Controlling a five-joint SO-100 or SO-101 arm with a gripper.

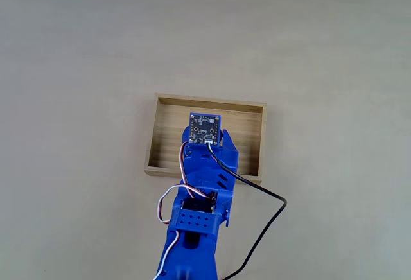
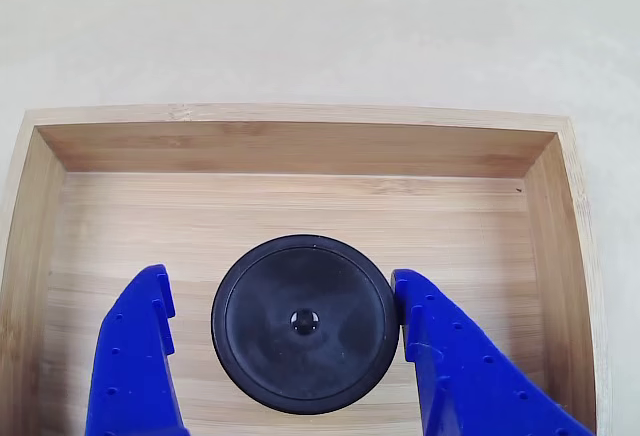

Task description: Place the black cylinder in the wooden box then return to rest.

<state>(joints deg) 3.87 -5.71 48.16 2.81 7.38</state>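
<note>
Fixed view: the blue arm (image 1: pixel 204 190) reaches over the box (image 1: pixel 247 129) on the table (image 1: pixel 77 68); it hides the fingers.

Other view: the cylinder (image 2: pixel 305 322) stands on the box (image 2: pixel 300 146) floor between the parted gripper (image 2: pixel 280 301) fingers; the right one seems to touch it.

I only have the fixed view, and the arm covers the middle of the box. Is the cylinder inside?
Observer: Yes. In the other view the cylinder stands upright on the floor of the box.
Operator: Is the gripper clamped on it?
Observer: No. The gripper is open around it. In that view the left finger stands apart from the cylinder, and the right finger sits at its rim.
</note>
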